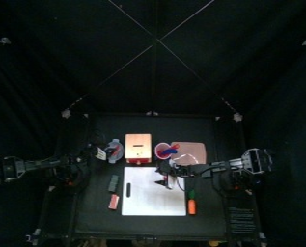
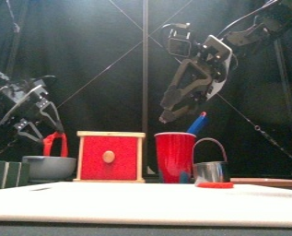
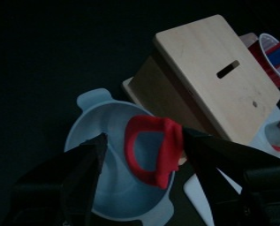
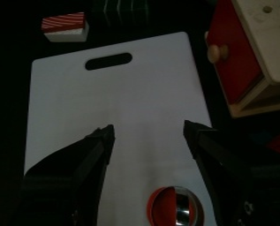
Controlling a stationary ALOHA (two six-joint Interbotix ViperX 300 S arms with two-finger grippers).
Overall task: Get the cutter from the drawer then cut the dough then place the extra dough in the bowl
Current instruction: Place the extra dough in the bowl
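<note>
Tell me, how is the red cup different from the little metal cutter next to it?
The red cup is red and taller; the metal cutter is silvery and shorter. The cup has a blue knife sticking out; the cutter has a wire handle arching over it. Both are round and stand upright, side by side.
</note>
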